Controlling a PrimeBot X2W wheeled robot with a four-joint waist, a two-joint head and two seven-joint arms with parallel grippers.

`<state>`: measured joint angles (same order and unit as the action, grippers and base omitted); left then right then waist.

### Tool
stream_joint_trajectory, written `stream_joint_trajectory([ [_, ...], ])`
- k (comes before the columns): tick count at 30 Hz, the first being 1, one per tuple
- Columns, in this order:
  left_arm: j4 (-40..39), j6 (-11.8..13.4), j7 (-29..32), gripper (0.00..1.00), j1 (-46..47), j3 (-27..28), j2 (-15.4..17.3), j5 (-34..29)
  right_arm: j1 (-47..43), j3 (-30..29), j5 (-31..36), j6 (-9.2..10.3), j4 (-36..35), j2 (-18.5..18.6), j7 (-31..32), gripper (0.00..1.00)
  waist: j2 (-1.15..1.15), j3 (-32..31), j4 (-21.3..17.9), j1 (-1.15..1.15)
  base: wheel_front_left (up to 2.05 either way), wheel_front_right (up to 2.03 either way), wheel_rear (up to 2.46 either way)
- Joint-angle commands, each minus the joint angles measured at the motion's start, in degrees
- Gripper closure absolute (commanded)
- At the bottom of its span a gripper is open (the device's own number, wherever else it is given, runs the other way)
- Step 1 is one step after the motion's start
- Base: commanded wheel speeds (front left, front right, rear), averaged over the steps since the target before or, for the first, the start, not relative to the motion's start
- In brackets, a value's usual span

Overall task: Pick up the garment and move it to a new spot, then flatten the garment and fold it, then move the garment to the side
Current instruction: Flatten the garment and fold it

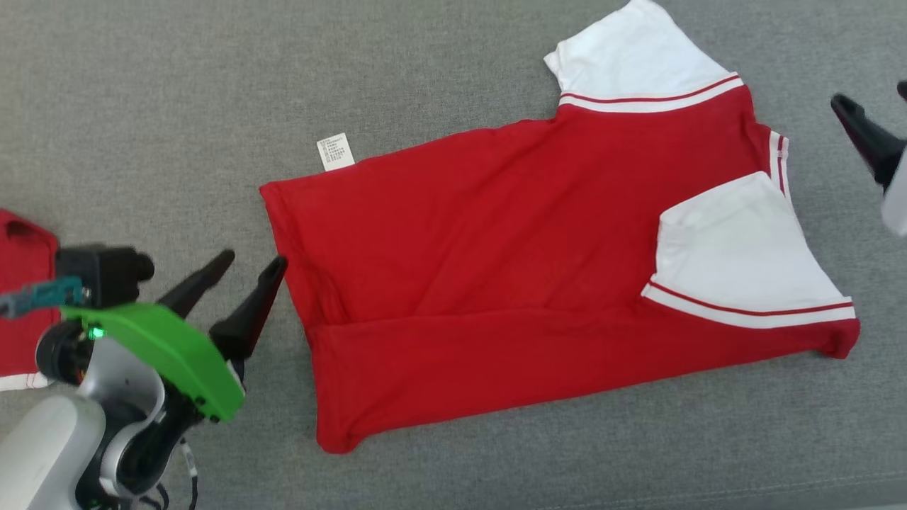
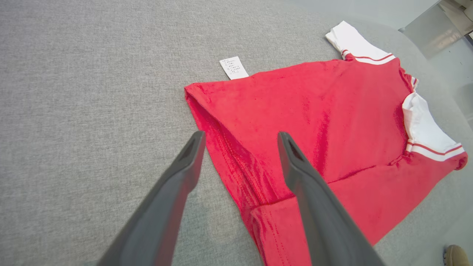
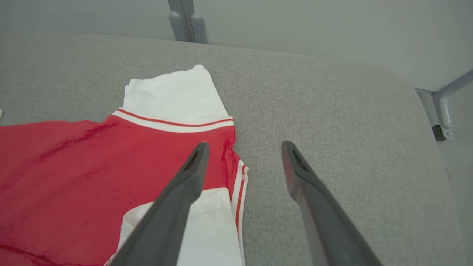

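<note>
**Left gripper** (image 1: 255, 257) (image 2: 241, 134): two long, dark, tapered fingers, matt, set apart and holding nothing. In the left wrist view one finger lies over the hem end of the garment and the other over bare table. Whether either tip touches the cloth cannot be told. A glossy green cover (image 1: 163, 354) sits on the wrist behind them, over a pale grey forearm.

**Right gripper** (image 1: 871, 92) (image 3: 245, 144): fingers of the same make, spread and empty. In the right wrist view one finger lies over the collar end of the garment and the other over bare table.

**Garment** (image 1: 496, 269) (image 2: 295, 111) (image 3: 74, 166): a short-sleeved top in soft red knit, lying flat across the middle of the table with its hem toward the left gripper and its neck toward the right.
- The near long side is turned over onto the body, making a straight doubled band.
- The hem end shows small puckers and a stitched edge.
- Both sleeves are white, each joined to the red by a white band with a thin red stripe.
- The far sleeve (image 1: 631, 57) lies spread out on the table.
- The near sleeve (image 1: 737, 248) is folded in onto the red body.
- A small white printed care label (image 1: 336, 151) (image 2: 234, 68) juts from the far side seam onto the table.

**Table** (image 1: 142, 106): covered in grey woven cloth of fine, even texture, with a rounded corner in the right wrist view.

**Second red cloth** (image 1: 21, 297): lies at the left edge of the head view, cut off by the frame.
</note>
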<state>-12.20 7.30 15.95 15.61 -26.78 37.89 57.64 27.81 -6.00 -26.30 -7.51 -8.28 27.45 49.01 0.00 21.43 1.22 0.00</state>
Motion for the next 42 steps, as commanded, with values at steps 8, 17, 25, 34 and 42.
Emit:
stream_joint_trajectory([
  [8, 11.79, -3.0, 2.83, 0.0, 19.57, -4.73, -8.53, -4.57, 24.21, 5.8, 14.47, 0.06, 17.77, -6.02, -5.3, 0.0, 0.0, 13.35, 7.47, 0.0, 0.0, 0.0, 0.0],
  [17, 17.4, -6.53, 2.97, 0.0, 25.65, -8.57, -13.2, -6.38, 32.83, 4.11, 21.9, 0.07, 34.27, -7.24, -11.49, 0.0, 0.0, 15.97, 11.84, 0.0, 0.0, 0.0, 0.0],
  [25, 19.65, -7.75, 3.77, 0.0, 27.53, -9.84, -14.26, -6.35, 34.49, 4.98, 21.98, 0.0, 42.92, -8.68, -13.48, 0.0, 0.0, 15.9, 11.87, 0.0, 0.0, 0.0, 0.0],
  [34, 20.44, -8.36, 4.43, 0.0, 28.19, -10.11, -14.23, -5.64, 34.91, 7.71, 18.89, 0.05, 45.83, -8.38, -12.77, 1.0, 0.0, 15.47, 10.27, 0.0, 0.0, 0.0, 0.0],
  [42, 22.4, -8.51, 2.03, 1.0, 29.76, -8.76, -13.96, -6.47, 36.56, 6.76, 18.39, 0.07, 44.61, -8.36, -21.43, 1.0, 0.0, 14.57, 8.15, 0.0, 0.0, 0.0, 0.0],
])
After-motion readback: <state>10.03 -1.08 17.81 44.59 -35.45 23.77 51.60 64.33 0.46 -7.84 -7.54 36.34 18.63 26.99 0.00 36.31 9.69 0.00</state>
